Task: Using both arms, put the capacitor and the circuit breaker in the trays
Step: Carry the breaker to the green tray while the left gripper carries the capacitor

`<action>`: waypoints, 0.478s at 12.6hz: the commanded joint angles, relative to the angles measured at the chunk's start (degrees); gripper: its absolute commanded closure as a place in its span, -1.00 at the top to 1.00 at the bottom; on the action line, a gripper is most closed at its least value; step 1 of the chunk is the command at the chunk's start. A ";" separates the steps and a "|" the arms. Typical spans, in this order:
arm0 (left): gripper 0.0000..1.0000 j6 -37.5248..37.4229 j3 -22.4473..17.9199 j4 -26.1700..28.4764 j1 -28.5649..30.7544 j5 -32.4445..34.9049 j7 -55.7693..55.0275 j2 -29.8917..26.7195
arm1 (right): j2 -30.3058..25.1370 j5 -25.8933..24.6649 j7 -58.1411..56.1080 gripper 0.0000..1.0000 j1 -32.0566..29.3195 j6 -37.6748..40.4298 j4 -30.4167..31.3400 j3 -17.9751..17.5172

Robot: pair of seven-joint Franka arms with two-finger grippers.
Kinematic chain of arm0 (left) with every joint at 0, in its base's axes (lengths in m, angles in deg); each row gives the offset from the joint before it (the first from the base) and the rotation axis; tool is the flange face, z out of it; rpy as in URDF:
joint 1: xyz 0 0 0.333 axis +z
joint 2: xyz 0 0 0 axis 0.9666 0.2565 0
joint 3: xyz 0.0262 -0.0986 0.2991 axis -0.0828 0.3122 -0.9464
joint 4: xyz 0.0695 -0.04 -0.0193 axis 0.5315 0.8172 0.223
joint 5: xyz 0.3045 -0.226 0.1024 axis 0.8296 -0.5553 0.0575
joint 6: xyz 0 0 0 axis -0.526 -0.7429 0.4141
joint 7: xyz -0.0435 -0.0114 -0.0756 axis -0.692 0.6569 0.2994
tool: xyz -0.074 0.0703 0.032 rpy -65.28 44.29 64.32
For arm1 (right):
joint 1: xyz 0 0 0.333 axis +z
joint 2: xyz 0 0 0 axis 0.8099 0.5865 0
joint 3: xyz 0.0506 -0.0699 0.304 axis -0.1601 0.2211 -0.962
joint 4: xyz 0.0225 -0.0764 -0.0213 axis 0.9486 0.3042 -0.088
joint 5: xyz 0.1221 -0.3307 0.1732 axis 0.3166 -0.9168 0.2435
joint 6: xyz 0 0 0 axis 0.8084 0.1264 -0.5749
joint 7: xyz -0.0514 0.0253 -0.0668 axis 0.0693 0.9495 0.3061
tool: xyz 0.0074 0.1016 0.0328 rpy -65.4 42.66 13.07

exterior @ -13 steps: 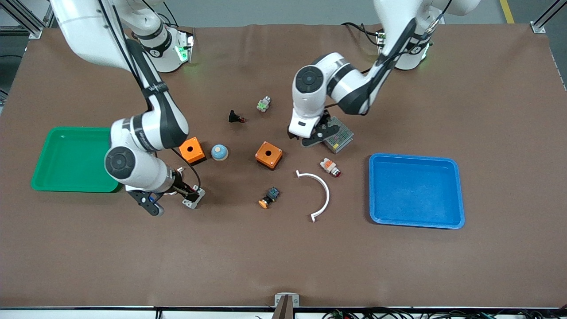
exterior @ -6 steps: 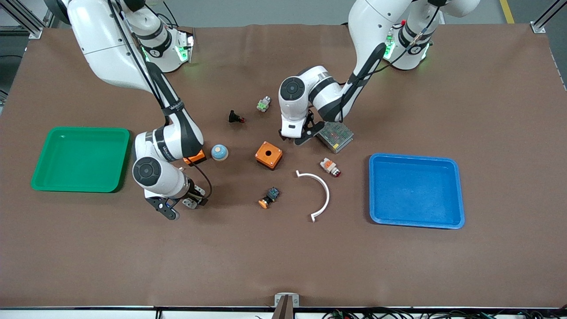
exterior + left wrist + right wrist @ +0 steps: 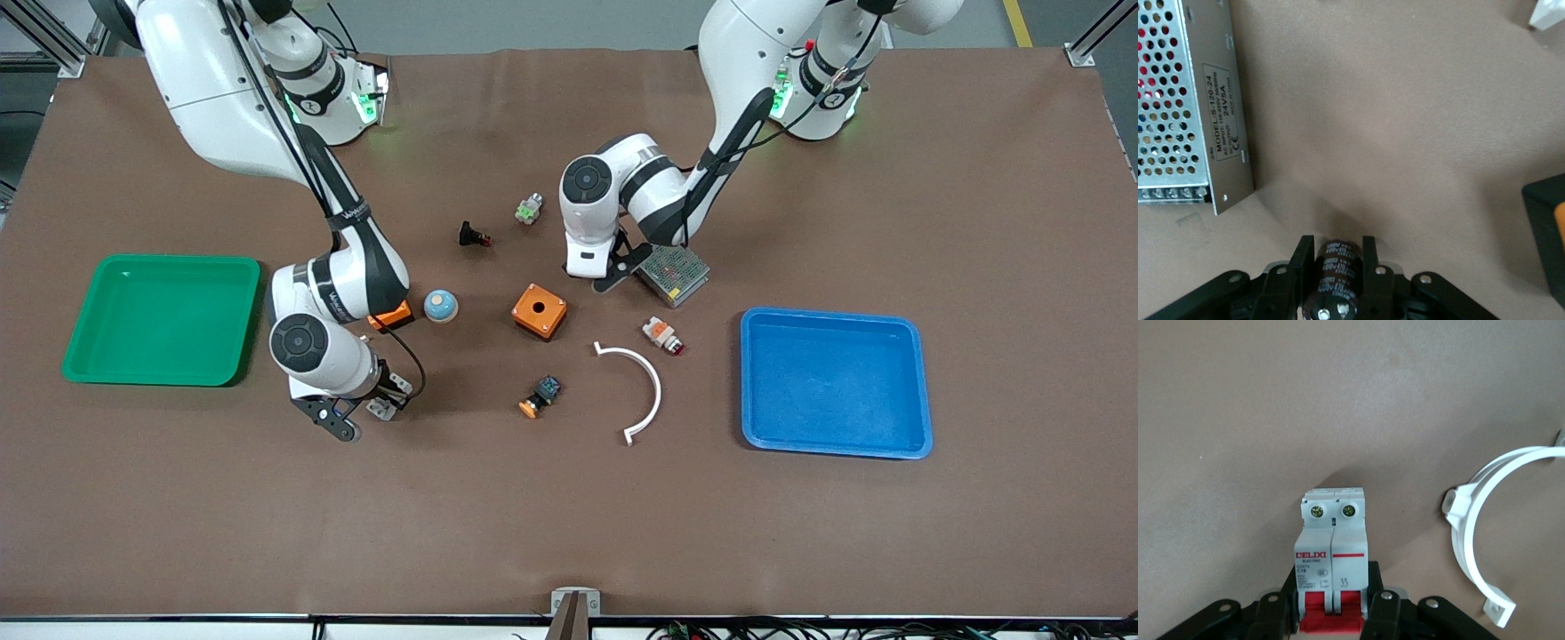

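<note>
Motion has all but ceased since half a second ago: we find the left gripper clenched on the capacitor beside the power supply, the right gripper clenched on the circuit breaker, so both grasps look ready for lifting.

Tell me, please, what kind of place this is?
Probably a robotics lab or test bench. Two robot arms stand at a table with a brown cover, electrical parts such as a circuit breaker and a capacitor are being handled, and a green tray and blue tray wait.
</note>
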 commanded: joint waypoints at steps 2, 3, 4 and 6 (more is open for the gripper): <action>-1.00 -2.16 -0.10 -0.78 0.57 0.48 -0.29 -1.61 | -4.44 -0.94 -6.92 -0.88 -3.84 6.10 0.43 0.16; -1.00 -3.92 -0.45 -1.13 1.01 0.74 -0.11 -3.02 | -6.03 -0.94 -10.60 -0.88 -5.42 8.03 0.69 0.16; -1.00 -4.80 -0.54 -1.48 2.84 1.10 0.33 -5.03 | -7.35 -0.94 -14.64 -0.88 -7.62 10.66 0.61 0.16; -1.00 -5.95 -0.46 -1.48 8.98 1.19 8.10 -9.42 | -9.37 -0.94 -22.21 -0.88 -11.48 13.75 0.78 0.16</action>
